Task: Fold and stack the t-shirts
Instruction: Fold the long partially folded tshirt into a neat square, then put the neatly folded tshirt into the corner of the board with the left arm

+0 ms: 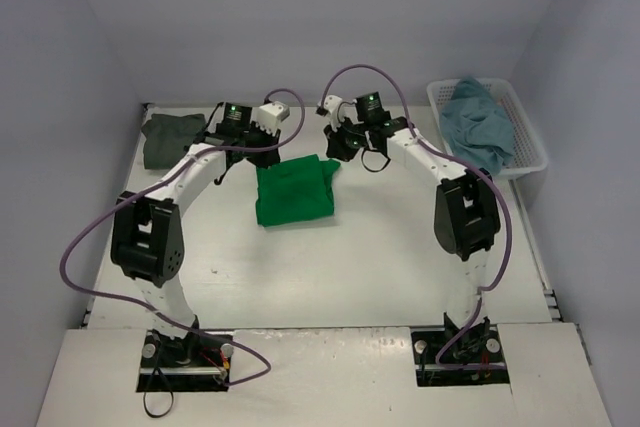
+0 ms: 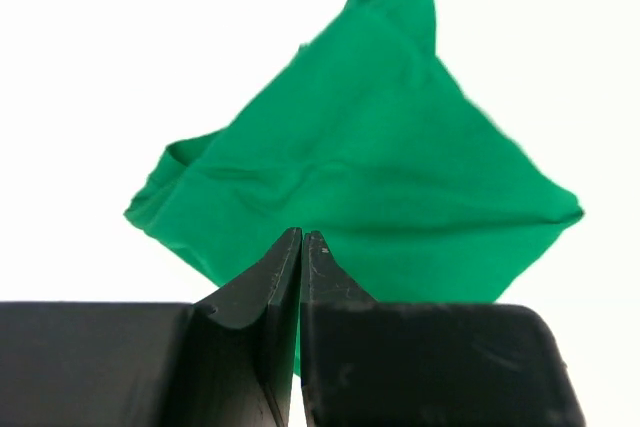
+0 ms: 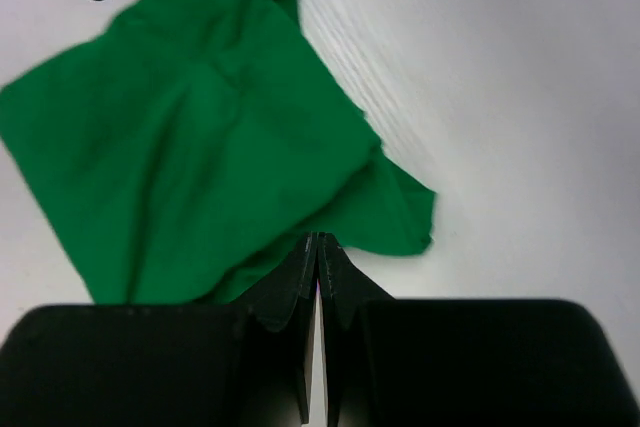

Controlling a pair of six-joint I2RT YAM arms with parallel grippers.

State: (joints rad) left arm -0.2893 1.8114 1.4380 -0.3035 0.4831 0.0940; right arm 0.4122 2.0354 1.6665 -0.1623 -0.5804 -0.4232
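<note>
A bright green t-shirt (image 1: 295, 192) lies folded into a rough square in the middle of the table. It fills the left wrist view (image 2: 370, 177) and the right wrist view (image 3: 190, 137). My left gripper (image 1: 266, 145) hovers over its far left corner, shut (image 2: 302, 237) with nothing in it. Over the far right corner my right gripper (image 1: 337, 147) is also shut and empty (image 3: 317, 239), its tips at the cloth's edge. A dark olive-grey t-shirt (image 1: 168, 137) lies folded at the far left. A dusty light blue t-shirt (image 1: 478, 122) is heaped in the basket.
The white slatted basket (image 1: 530, 147) stands at the far right edge of the table. Purple cables loop from both arms above the table. Grey walls close in the back and both sides.
</note>
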